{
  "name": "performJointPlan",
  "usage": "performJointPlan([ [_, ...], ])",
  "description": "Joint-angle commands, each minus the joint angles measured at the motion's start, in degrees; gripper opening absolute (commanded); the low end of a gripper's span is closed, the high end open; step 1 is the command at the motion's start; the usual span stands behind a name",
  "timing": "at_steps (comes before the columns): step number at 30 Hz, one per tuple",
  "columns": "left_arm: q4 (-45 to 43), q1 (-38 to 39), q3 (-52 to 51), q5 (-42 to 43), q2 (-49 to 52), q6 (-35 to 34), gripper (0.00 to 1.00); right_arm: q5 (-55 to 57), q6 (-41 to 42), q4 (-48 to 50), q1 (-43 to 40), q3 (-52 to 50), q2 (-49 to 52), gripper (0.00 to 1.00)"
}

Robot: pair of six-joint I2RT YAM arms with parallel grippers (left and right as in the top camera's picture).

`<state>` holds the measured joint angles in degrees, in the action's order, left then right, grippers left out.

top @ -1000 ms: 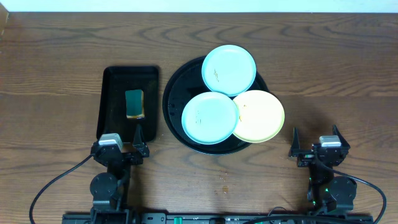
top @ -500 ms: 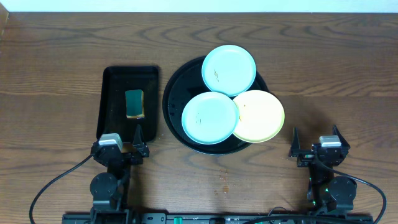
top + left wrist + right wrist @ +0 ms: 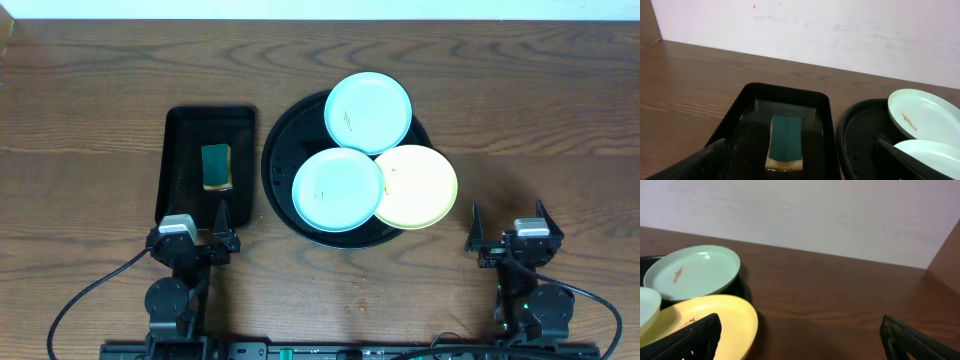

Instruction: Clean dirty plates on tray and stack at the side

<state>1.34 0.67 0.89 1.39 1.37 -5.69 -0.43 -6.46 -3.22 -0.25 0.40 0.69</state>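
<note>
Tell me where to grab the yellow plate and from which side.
Probably pinch the yellow plate at its right rim, coming in low from the right with the right hand. That edge overhangs the round black tray, leaving finger room beneath; its left edge lies under a mint plate.

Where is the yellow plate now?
Overhead, the yellow plate sits on the right side of the round black tray, overhanging its rim and overlapping the nearer blue plate.
</note>
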Motion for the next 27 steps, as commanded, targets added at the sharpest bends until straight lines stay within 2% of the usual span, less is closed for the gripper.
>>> performJointPlan([
  [1, 2.69, 0.28, -0.66, -0.72, 0.11, 0.96, 0.90, -0.48, -0.42, -1.07, -1.38, -0.09, -0.07, 0.99],
  [5, 2.56, 0.28, -0.66, -0.72, 0.11, 0.96, 0.90, -0.85, 0.83, 1.73, -1.38, -0.09, -0.04, 0.99],
  [9, 2.71, 0.28, -0.66, -0.72, 0.11, 0.96, 0.90, -5.68, 8.74, 6.03, -1.38, 0.37, -0.04, 0.99],
  [13, 2.71, 0.28, -0.66, -0.74, 0.11, 0.96, 0.90, -14.12, 13.64, 2.29, -1.38, 5.90, 0.79, 0.99],
  [16, 2.69, 0.28, -0.66, -0.74, 0.11, 0.96, 0.90, -13.97, 13.66, -6.32, -1.40, 14.32, 4.68, 0.99],
  [20, 2.71, 0.28, -0.66, -0.74, 0.11, 0.96, 0.90, -13.57, 11.93, -18.99, -1.40, 30.23, 17.51, 0.99],
  [23, 2.69, 0.28, -0.66, -0.74, 0.11, 0.96, 0.90, -13.68, 11.93, -31.23, -1.38, 45.48, 30.99, 0.99],
  [27, 2.71, 0.28, -0.66, -0.76, 0.11, 0.96, 0.90, -13.75, 9.07, -55.12, -1.18, 70.40, 51.32, 0.99],
])
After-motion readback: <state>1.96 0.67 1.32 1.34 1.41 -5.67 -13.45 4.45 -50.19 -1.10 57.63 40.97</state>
